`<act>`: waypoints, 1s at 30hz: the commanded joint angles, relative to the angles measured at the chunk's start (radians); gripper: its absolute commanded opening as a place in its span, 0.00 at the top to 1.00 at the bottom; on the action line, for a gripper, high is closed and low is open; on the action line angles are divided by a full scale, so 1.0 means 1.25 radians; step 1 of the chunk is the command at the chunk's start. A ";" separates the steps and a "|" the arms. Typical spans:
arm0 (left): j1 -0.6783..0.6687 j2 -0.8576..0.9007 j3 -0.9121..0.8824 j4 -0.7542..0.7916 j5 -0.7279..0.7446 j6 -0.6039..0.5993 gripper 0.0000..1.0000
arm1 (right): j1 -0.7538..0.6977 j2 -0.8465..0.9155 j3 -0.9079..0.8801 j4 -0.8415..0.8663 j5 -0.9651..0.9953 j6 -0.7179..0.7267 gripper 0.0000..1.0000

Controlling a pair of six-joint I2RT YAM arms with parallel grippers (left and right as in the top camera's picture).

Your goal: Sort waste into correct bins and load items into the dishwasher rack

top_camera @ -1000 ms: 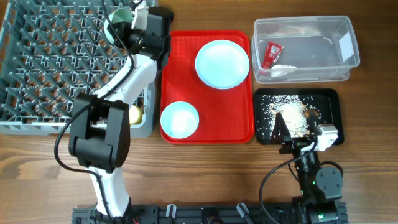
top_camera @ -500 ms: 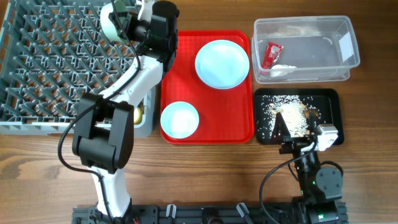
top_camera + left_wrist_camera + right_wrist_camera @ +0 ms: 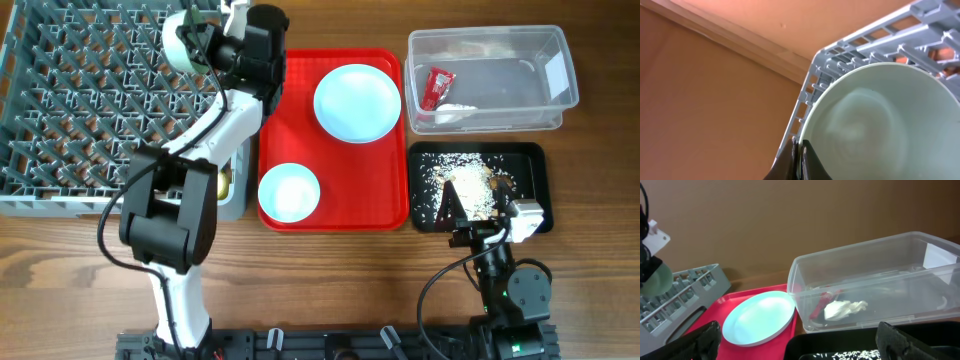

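My left gripper (image 3: 200, 42) is shut on the rim of a small pale bowl (image 3: 180, 42), held tilted on edge over the right rear part of the grey dishwasher rack (image 3: 90, 100). In the left wrist view the bowl (image 3: 880, 120) fills the lower right of the frame with the jaws (image 3: 801, 157) pinching its rim. A pale blue plate (image 3: 357, 102) and a second small bowl (image 3: 289, 192) lie on the red tray (image 3: 390, 205). The clear tub (image 3: 540, 100) holds the red wrapper (image 3: 437, 87) and the white scrap (image 3: 455, 113). The black tray (image 3: 530, 160) holds crumbs (image 3: 470, 185). My right gripper (image 3: 800, 345) is open over the black tray's near end.
A yellow object (image 3: 217, 182) sits in the rack's side compartment near the red tray. The wooden table's front strip (image 3: 330, 280) lies before the trays. The right arm's base (image 3: 515, 290) stands at the front right.
My left gripper has lifted the bowl slightly over the rack, turning it more upright. The right arm has not moved.
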 commanded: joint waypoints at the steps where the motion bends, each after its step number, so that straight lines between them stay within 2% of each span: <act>1: 0.008 0.033 0.008 -0.002 -0.004 0.012 0.96 | -0.006 -0.009 -0.001 0.005 0.014 -0.013 0.00; 11: -0.003 0.035 0.008 -0.002 0.002 0.015 0.96 | -0.006 -0.009 -0.001 0.005 0.014 -0.013 0.00; 13: -0.012 0.035 0.008 -0.002 0.002 0.015 0.92 | -0.006 -0.009 -0.001 0.005 0.014 -0.013 0.00; 15: -0.024 0.035 0.008 -0.002 0.001 0.015 0.85 | -0.006 -0.009 -0.001 0.005 0.014 -0.013 0.00; 18: -0.041 0.035 0.009 -0.002 -0.010 0.015 0.60 | -0.006 -0.009 -0.001 0.004 0.014 -0.013 0.00; 21: -0.061 0.034 0.009 0.004 -0.017 0.015 0.43 | -0.006 -0.009 -0.001 0.005 0.014 -0.013 0.01; 24: -0.080 0.034 0.009 0.056 -0.056 0.015 0.30 | -0.006 -0.009 -0.001 0.005 0.014 -0.013 0.00; 26: -0.090 0.030 0.009 0.116 -0.096 0.016 0.17 | -0.006 -0.009 -0.001 0.005 0.014 -0.013 0.00; 27: -0.095 0.025 0.009 0.151 -0.119 0.016 0.05 | -0.006 -0.009 -0.001 0.005 0.014 -0.013 0.00; 28: -0.101 0.020 0.009 0.178 -0.139 0.018 0.00 | -0.006 -0.009 -0.001 0.004 0.014 -0.013 0.00; 30: -0.116 0.004 0.009 0.208 -0.172 0.018 0.00 | -0.006 -0.009 -0.001 0.005 0.014 -0.013 0.00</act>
